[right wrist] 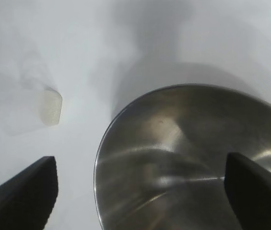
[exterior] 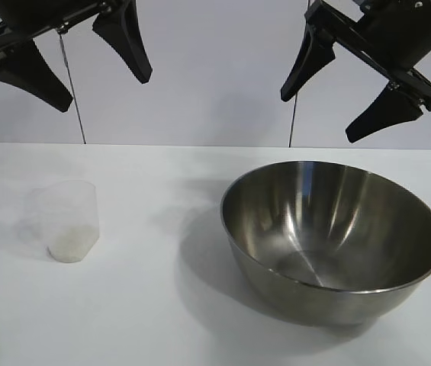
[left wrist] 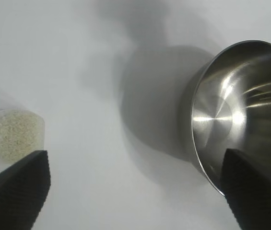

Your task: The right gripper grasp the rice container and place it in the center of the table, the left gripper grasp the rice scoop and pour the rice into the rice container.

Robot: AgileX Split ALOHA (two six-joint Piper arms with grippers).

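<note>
- Steel bowl (exterior: pixel 333 240) sitting upright on the white counter (exterior: pixel 162 320), hollow showing only reflections, serving as the landmark here.
- Clear plastic cup (exterior: pixel 69 223) standing upright on the counter well apart from the bowl, off toward the left arm's side, not touching it.
- Thin layer of rice (left wrist: pixel 10 134) lying in the bottom of the cup, seen from above in the left wrist view.
- Left tool (exterior: pixel 70 65) hanging in the air above and behind the cup, well away from the bowl, fingers spread wide and gripping nothing.
- Right tool (exterior: pixel 348 91) hanging in the air above the far rim of the bowl, fingers likewise spread wide and gripping nothing, not touching the bowl.
- Bowl (right wrist: pixel 193 158) filling the space between the right tool's fingers in the right wrist view, cup (right wrist: pixel 37 110) lying off beyond the bowl's rim.
- Bowl's shadow falling on the counter on the side facing the cup.
</note>
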